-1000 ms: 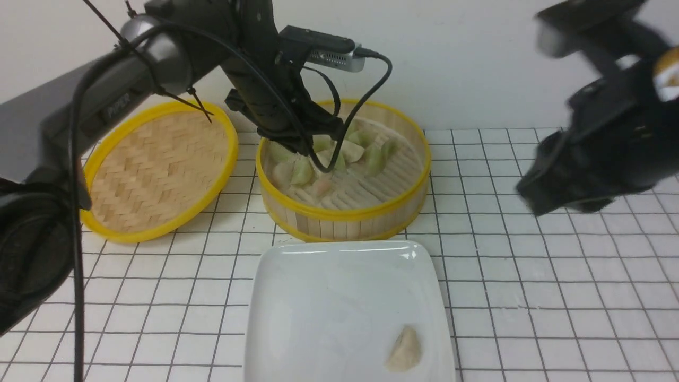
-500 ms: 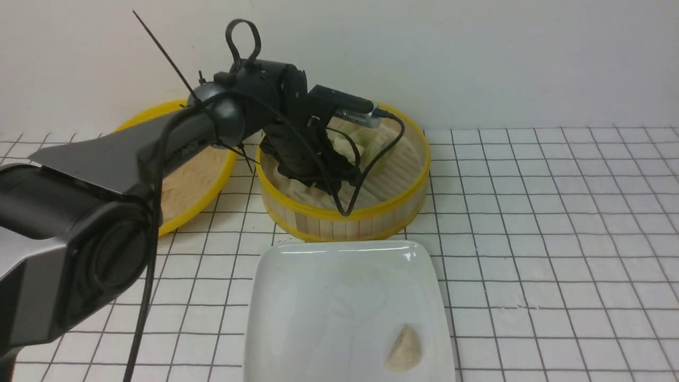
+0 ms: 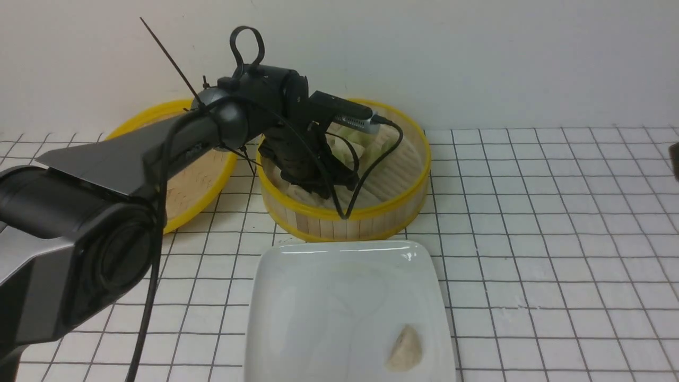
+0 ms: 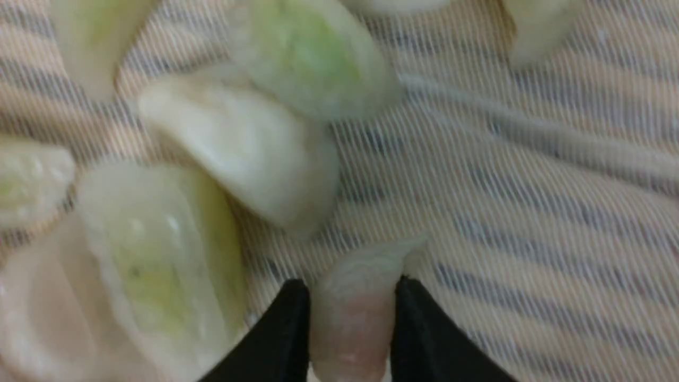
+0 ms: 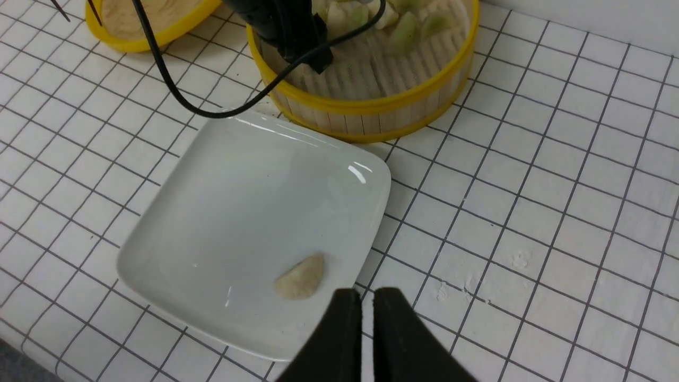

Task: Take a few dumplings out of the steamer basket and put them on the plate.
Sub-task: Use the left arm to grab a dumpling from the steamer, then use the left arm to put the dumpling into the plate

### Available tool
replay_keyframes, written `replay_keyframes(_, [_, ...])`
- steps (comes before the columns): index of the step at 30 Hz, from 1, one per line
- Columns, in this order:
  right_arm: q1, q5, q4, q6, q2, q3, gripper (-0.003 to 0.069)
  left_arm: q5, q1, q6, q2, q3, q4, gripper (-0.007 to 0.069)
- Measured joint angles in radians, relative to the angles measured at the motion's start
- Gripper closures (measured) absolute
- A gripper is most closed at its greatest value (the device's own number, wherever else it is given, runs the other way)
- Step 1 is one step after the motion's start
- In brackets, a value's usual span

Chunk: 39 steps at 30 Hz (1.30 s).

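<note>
The left fingers [image 4: 301, 318] are clamped on a small pinkish-white pleated dumpling [image 4: 353, 313], one black tip pressed to each side of it, low over the slatted floor of the round bamboo steamer basket with yellow rims [image 3: 345, 216]. Just beside them in the left wrist view lie more dumplings: a whitish one [image 4: 244, 148], a pale green one [image 4: 307, 58] touching it, and a larger pale green one [image 4: 154, 260] close to one finger. In the front view the black left arm [image 3: 132, 159] reaches into the near-left part of the basket and hides the fingers, while its black cable [image 3: 371, 168] droops over the near rim.

The right fingers [image 5: 354, 313] are drawn together with only a thin slit between them and hold nothing. They hang above the white tiled surface with dark grid lines [image 3: 530, 239], just off the edge of the large glossy white square plate with rounded corners [image 3: 297, 297].

The plate sits directly in front of the basket, apart from it by a narrow gap. One beige crescent dumpling [image 3: 405, 348] lies on the plate towards its near-right corner. A flat woven lid with a yellow rim [image 3: 199, 180] lies to the left of the basket, partly covered by the left arm.
</note>
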<state>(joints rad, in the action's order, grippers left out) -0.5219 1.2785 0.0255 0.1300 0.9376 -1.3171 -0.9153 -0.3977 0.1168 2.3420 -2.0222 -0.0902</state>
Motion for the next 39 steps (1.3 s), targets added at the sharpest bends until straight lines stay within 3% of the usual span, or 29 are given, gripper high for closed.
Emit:
replay_keyframes(5, [0.001,0.000,0.000,0.001,0.000,0.000,0.0635,-0.228,0.000,0.000,-0.122,-0.088,0.017,0.0452])
replay_keyframes(9, [0.001,0.000,0.000,0.001,0.000,0.000,0.0635,-0.305,0.000,-0.001,-0.276,-0.102,0.016,0.0452])
replay_keyframes(20, [0.001,0.000,-0.003,0.000,0.000,0.005,0.0635,-0.322,-0.083,0.002,-0.605,0.394,-0.153,0.0452])
replay_keyframes(27, [0.001,0.000,0.000,0.000,0.000,0.085,0.0635,-0.177,-0.197,-0.056,-0.500,0.542,-0.068,0.0448])
replay_keyframes(31, [0.001,-0.017,0.000,0.000,0.000,0.117,0.0635,-0.138,-0.234,-0.088,-0.432,0.545,-0.021,0.0373])
replay_keyframes(33, [0.001,-0.038,0.000,0.001,0.000,0.124,0.0635,-0.118,-0.263,-0.092,-0.395,0.545,0.019,0.0270])
replay_keyframes(36, [0.001,-0.042,0.000,0.001,-0.001,0.125,0.0635,-0.114,-0.276,-0.101,-0.377,0.532,0.050,0.0174])
replay_keyframes(39, [0.001,-0.042,0.002,0.003,-0.019,0.125,0.0635,-0.133,-0.276,-0.117,-0.378,0.498,0.062,0.0157])
